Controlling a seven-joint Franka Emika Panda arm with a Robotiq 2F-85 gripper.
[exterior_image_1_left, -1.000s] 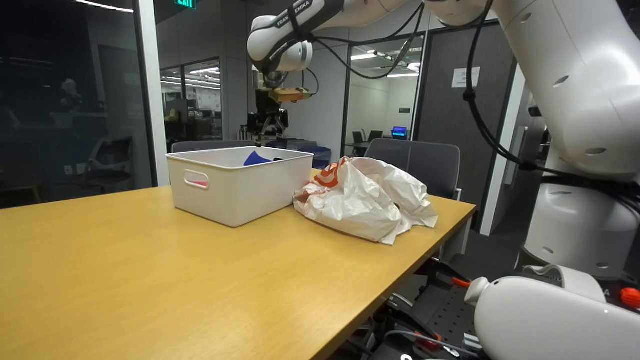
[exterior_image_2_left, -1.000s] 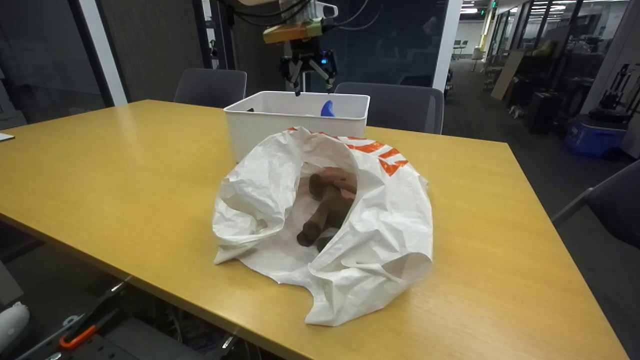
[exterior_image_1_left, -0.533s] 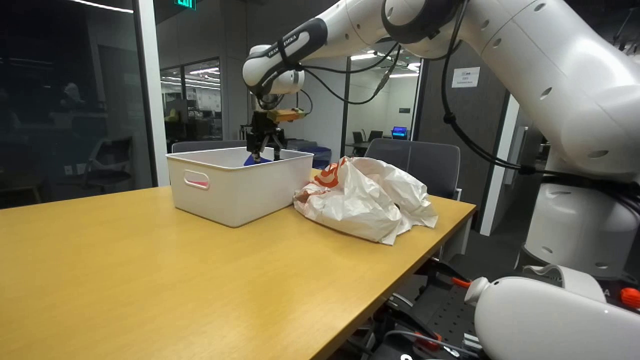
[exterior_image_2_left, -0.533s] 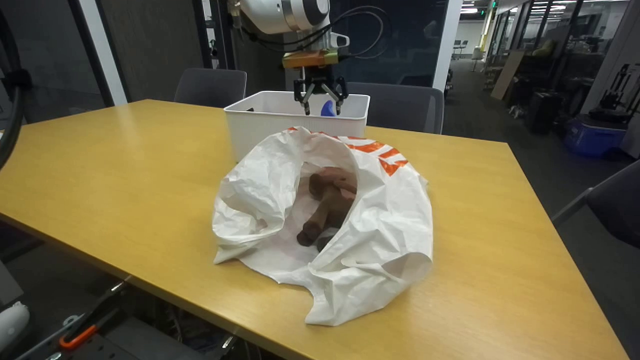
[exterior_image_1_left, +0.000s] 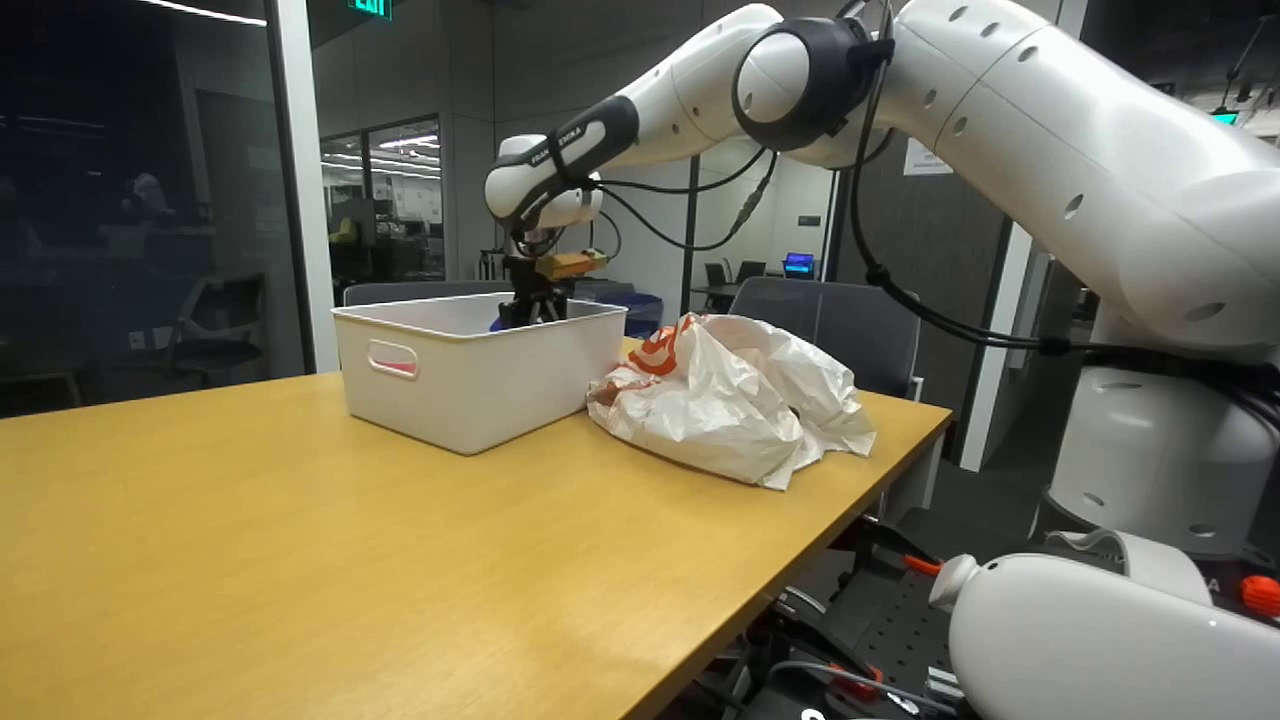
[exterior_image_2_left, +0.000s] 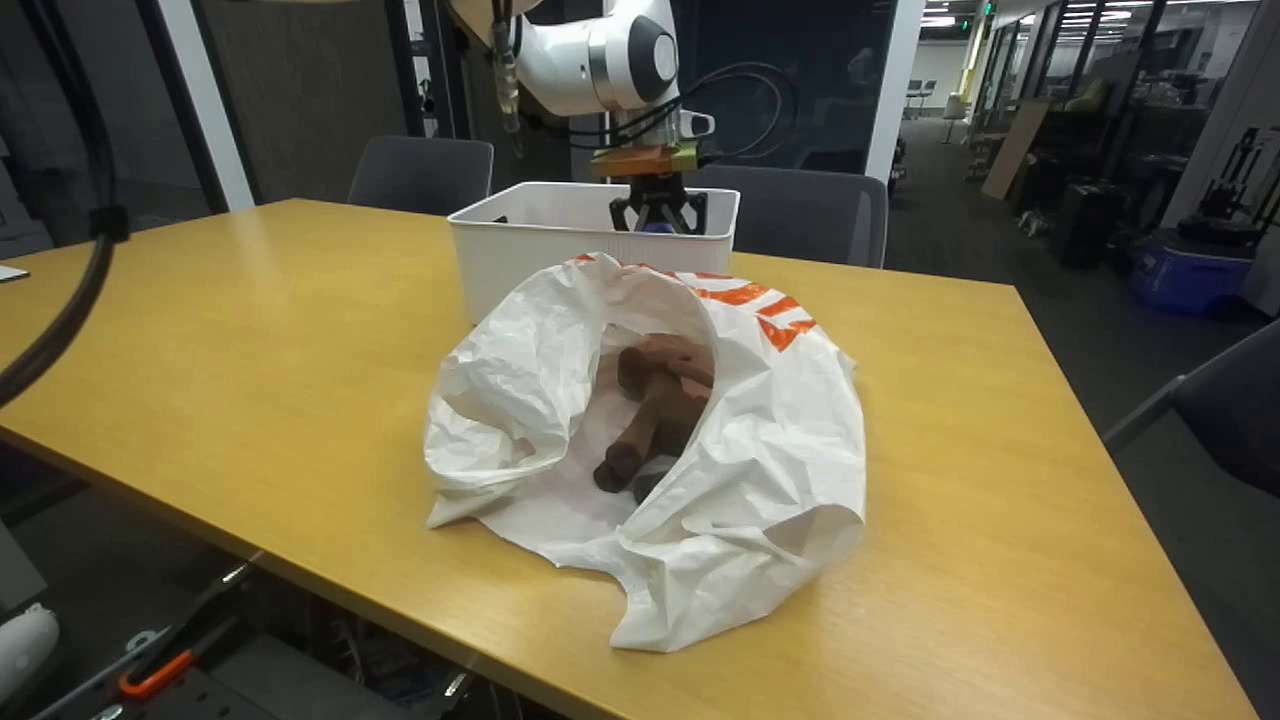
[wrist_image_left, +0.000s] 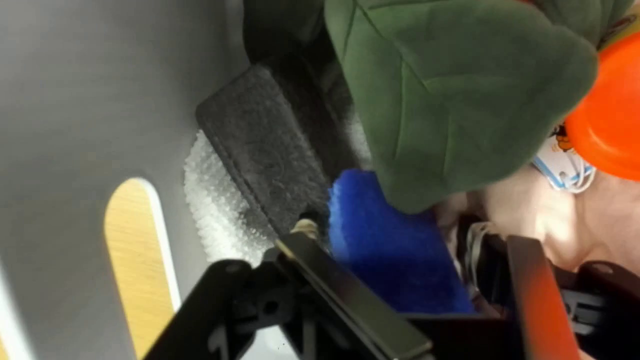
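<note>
My gripper (wrist_image_left: 391, 230) is down inside the white bin, open, with its fingers on either side of a blue fuzzy thing (wrist_image_left: 385, 240). Small gaps show between the fingertips and the blue thing. In both exterior views the gripper (exterior_image_1_left: 533, 310) (exterior_image_2_left: 658, 212) is low in the white bin (exterior_image_1_left: 480, 385) (exterior_image_2_left: 570, 260), its fingertips hidden by the wall. A sliver of the blue thing (exterior_image_2_left: 658, 228) shows between the fingers. A dark grey block (wrist_image_left: 270, 140) lies beside one fingertip. A green plush piece (wrist_image_left: 460, 90) overlaps the blue thing. An orange round thing (wrist_image_left: 612, 115) lies farther off.
The bin wall with a handle slot (wrist_image_left: 140, 260) is close to one finger. A crumpled white bag (exterior_image_1_left: 720, 410) (exterior_image_2_left: 770, 450) lies against or near the bin, with a brown thing (exterior_image_2_left: 660, 410) inside it. Chairs (exterior_image_2_left: 420, 175) stand behind the table (exterior_image_1_left: 300, 560).
The gripper has come down from above the bin to inside it, over the blue thing. The fingers stay spread. The bin and bag have not moved.
</note>
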